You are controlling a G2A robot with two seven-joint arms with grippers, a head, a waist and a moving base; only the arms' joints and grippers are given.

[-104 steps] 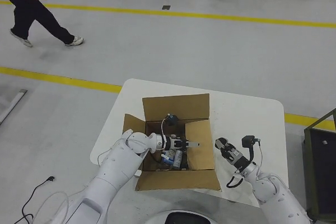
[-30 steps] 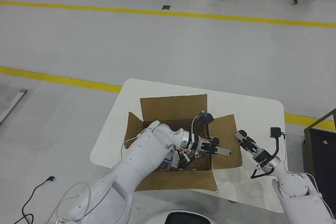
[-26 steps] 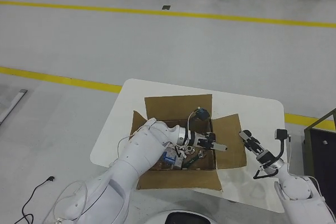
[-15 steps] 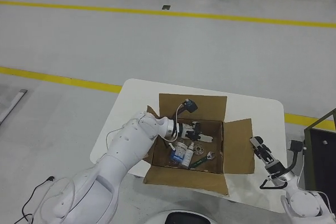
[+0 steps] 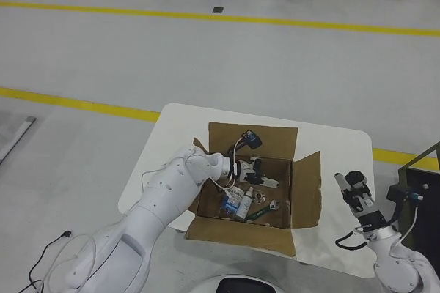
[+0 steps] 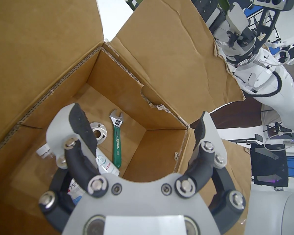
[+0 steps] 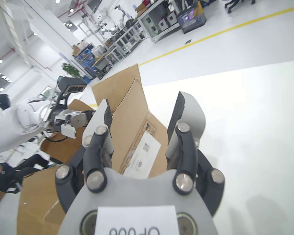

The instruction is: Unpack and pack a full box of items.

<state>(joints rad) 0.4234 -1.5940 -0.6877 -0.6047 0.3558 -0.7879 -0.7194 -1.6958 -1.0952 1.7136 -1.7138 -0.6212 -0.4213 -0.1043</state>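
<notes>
Okay, top view: the open cardboard box (image 5: 254, 137) sits on the white table (image 5: 177, 126) with its flaps splayed. The left gripper (image 5: 252, 173) hangs inside its far end, fingers spread wide and holding nothing. The right gripper (image 5: 351, 184) is over bare tabletop just outside the right-hand flap (image 5: 306, 192), apart from it. On the box floor lie a white bottle (image 5: 237, 199), a metal flange (image 5: 260, 195) and a green-handled wrench (image 5: 265, 211). With every item in the box, the step is probably the first pick of the unpacking.

Left wrist view: the black ribbed pads (image 6: 81, 133) are wide apart and empty. The white bottle lies on its side right under one finger, the flange is just beside it (contact cannot be told), and the wrench lies flat next to both. A small clear bottle with a white cap (image 6: 42, 151) lies close by. The white bottle looks the best target: drop straight down clear of the walls, straddle the round body across its width, and close gently, since smooth plastic can roll or squirt out. The wrench is thin hard steel lying flush on the cardboard, so it is awkward to get under. The flange is a low disc with a centre hole and offers little to grip. The cardboard is matte and corrugated, ragged at the flap edges, and would bend if bumped.

Right wrist view: the right fingers are also spread wide with nothing between them, facing the flap's outer side and the box wall below it, which carries a white label (image 7: 143, 157). The flap stands tilted up and might flop inward, so pinning it back could help.
</notes>
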